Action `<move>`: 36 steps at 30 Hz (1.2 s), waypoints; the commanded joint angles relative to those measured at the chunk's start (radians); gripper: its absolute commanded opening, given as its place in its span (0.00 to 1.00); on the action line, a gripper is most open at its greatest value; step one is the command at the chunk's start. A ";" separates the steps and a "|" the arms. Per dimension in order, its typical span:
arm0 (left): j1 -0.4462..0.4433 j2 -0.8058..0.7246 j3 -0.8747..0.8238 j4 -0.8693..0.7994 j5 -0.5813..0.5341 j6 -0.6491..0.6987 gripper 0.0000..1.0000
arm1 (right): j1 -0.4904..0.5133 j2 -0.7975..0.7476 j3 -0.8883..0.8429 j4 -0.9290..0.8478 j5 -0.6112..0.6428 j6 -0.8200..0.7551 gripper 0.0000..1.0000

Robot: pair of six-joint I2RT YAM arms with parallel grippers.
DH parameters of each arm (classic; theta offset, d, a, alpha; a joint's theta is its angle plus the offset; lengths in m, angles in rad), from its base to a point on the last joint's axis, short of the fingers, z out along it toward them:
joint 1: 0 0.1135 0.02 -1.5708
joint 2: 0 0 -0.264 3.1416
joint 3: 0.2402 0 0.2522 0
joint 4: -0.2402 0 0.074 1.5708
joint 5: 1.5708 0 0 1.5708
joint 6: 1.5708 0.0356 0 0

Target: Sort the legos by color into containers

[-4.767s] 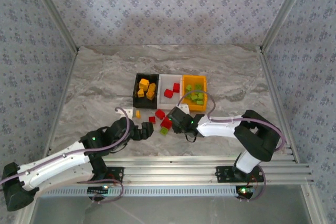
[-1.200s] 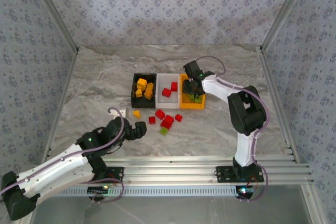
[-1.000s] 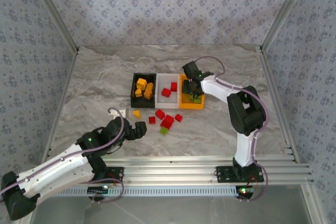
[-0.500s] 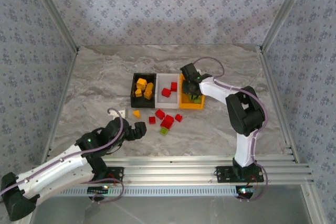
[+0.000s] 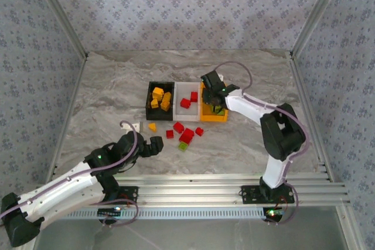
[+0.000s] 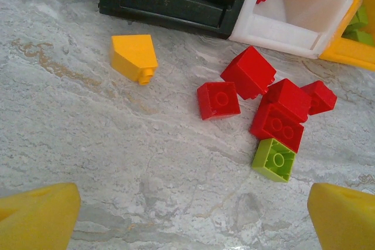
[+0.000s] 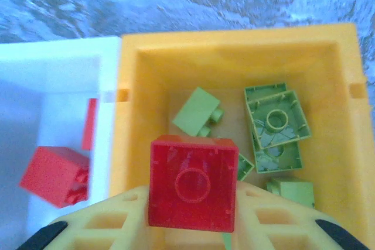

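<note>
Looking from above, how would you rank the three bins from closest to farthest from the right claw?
1. Orange bin: directly under the right gripper and its red brick.
2. White bin: next to the left.
3. Black bin: far left of the row.

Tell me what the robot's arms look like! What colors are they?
The left arm and right arm are smooth white tubes joined by chunky black joints, with thin purplish cables looping alongside. The left gripper and right gripper are black with yellow fingers; the right one's fingers have cut-out holes.
</note>
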 commanded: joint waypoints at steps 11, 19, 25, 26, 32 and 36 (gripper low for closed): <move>0.009 -0.025 -0.003 -0.025 0.001 0.022 0.99 | 0.187 0.034 0.082 -0.026 -0.049 -0.062 0.39; 0.009 0.007 0.017 -0.031 -0.009 0.041 0.99 | 0.197 0.050 0.162 -0.021 -0.024 -0.054 0.70; 0.021 0.078 0.025 -0.012 -0.054 0.038 1.00 | 0.258 -0.166 -0.033 0.049 0.028 -0.017 0.70; 0.028 0.108 0.029 -0.007 -0.075 0.044 0.99 | 0.269 -0.200 -0.082 0.061 0.034 -0.006 0.71; 0.089 0.344 0.026 0.203 -0.140 0.152 0.95 | 0.295 -0.334 -0.259 0.109 0.047 0.052 0.71; 0.113 0.479 0.013 0.431 -0.149 0.222 0.87 | 0.311 -0.396 -0.327 0.123 0.065 0.078 0.71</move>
